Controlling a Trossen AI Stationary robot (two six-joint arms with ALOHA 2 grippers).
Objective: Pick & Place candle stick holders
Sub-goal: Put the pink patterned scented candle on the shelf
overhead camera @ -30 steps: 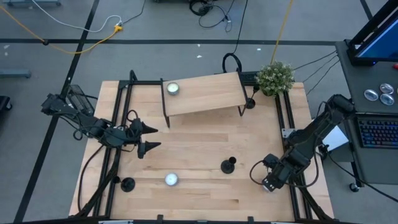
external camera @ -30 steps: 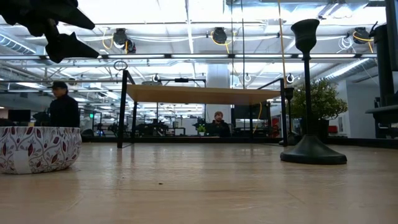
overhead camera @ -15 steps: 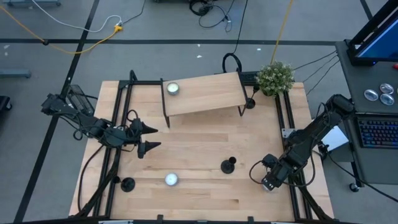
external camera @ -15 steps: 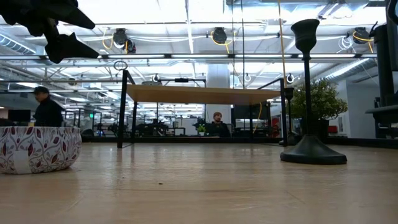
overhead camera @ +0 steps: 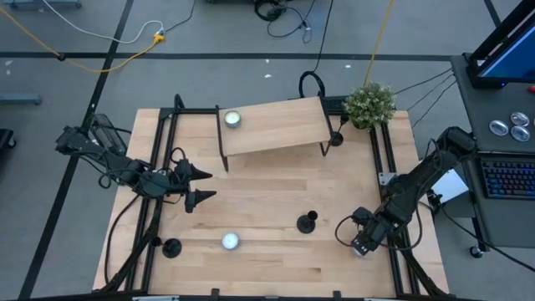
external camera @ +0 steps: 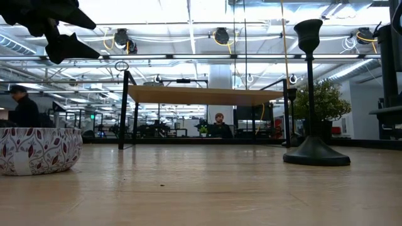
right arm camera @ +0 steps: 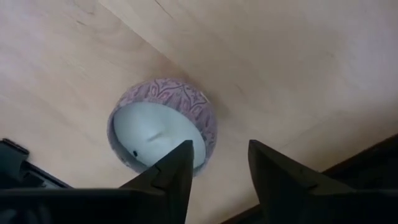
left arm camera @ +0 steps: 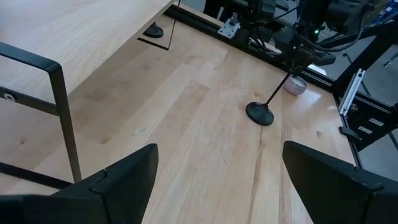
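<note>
The pale wooden tabletop fills the lower middle of the overhead view, and a raised wooden shelf on black legs stands at its 12 o'clock side. The left arm reaches in from 9 o'clock. Its hand hangs above the boards with the fingers spread wide and nothing between them. The right arm folds in from 3 o'clock, and its hand sits low at about 4 o'clock, pointing down over a small patterned bowl. Its fingers stand a moderate gap apart and grip nothing. A potted plant sits at the 1 o'clock corner. Two more small bowls show, one on the shelf and one at 6 o'clock. The candle holders are taller than the bowls. One stands upright at about 5 o'clock, near the right hand but clear of it. Another stands at 7 o'clock by the frame rail, and what looks like a third is beside the shelf's leg at 2 o'clock. From table height the nearest one shows a flared round foot, a thin stiff stem and a small cup on top. It is probably rigid metal, light for its height but weighted at the foot, and its matte finish should give the fingers some bite. The stem is the natural place to pinch, low down and close above the foot, since a high or off-centre grip would likely let it swing or tip.
</note>
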